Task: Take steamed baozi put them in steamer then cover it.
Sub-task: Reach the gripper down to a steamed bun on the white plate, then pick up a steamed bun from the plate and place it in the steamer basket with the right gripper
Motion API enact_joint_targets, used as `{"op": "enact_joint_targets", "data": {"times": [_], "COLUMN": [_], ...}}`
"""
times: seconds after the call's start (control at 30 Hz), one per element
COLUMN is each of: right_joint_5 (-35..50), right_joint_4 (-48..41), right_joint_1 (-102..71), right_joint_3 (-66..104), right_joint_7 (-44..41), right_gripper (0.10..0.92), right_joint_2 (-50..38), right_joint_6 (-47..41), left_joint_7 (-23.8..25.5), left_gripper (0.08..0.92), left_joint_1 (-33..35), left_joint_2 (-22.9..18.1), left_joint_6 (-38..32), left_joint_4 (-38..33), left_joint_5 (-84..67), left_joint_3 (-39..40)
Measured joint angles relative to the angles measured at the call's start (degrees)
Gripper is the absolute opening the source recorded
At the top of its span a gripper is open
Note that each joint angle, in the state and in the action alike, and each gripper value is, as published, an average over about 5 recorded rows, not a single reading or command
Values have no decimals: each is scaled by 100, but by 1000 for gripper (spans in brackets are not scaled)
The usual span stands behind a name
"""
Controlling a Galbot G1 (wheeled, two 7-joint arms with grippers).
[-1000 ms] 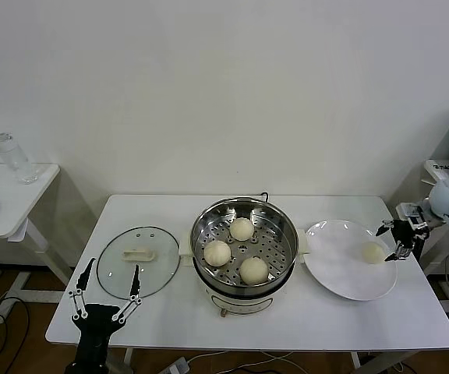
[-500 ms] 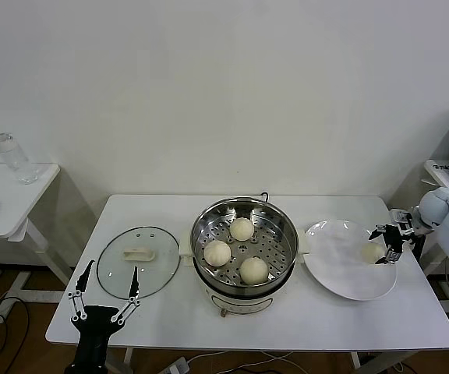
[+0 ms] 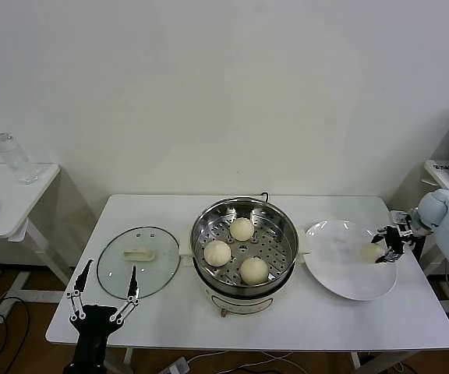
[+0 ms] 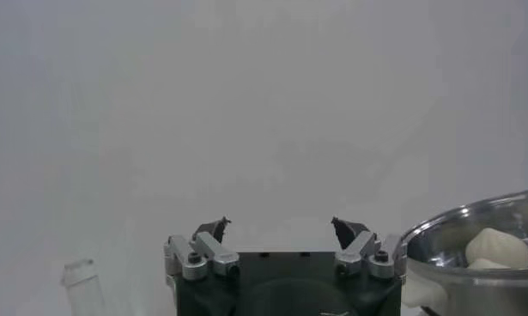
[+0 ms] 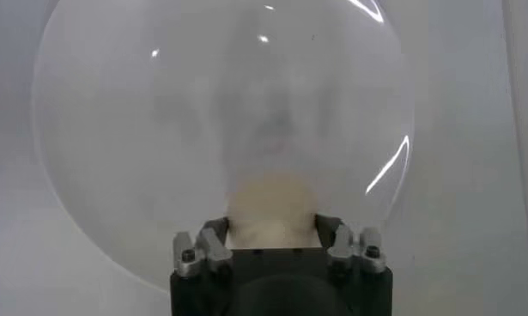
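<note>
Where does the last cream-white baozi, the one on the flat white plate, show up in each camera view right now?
Head view: the last cream-white baozi sits at the right side of the flat white plate, between the right gripper's fingers.
Left wrist view: not in it; the shiny steel steamer with other buns and a clear glass jar show.
Right wrist view: bun centre, at the gripper.
Shared landmark: the plate, in the head and right wrist views.

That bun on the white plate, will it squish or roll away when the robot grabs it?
The last baozi looks soft and doughy, so it probably dents a little between the right gripper jaws closing around it. It is round and the plate looks smooth and glossy, so a nudge might slide or roll it. It is likely light.
</note>
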Motion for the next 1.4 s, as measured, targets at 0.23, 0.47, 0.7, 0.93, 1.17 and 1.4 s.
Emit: {"op": "enact_joint_targets", "data": {"times": [0.23, 0.47, 0.7, 0.93, 1.17, 1.4], "right_joint_5": [296, 1100, 2223, 3025, 3319, 3261], "right_joint_4": [517, 1362, 2474, 3628, 4407, 4729], "right_joint_1": [428, 1565, 2931, 3833, 4159, 4182], "right_joint_3": [-396, -1362, -2596, -3552, -4160, -4492], "right_joint_7": [-305, -848, -1087, -1002, -753, -528], "right_gripper": [654, 669, 670, 670, 662, 662], "right_joint_2": [-177, -159, 44, 321, 606, 838], "right_joint_6": [-184, -480, -981, -1477, -1863, -2068], "left_joint_7": [2, 5, 4, 10, 10, 8], "left_gripper": [823, 823, 823, 823, 823, 823], "left_joint_1": [-42, -78, -119, -222, -258, -270], "left_joint_2": [17, 38, 51, 59, 56, 40], "left_joint_6": [37, 31, 10, 47, 76, 79], "left_joint_4": [-18, 18, 73, 133, 89, 72], "left_joint_5": [3, 55, 91, 106, 105, 95], "left_joint_3": [-2, 2, 4, 48, 16, -23]}}
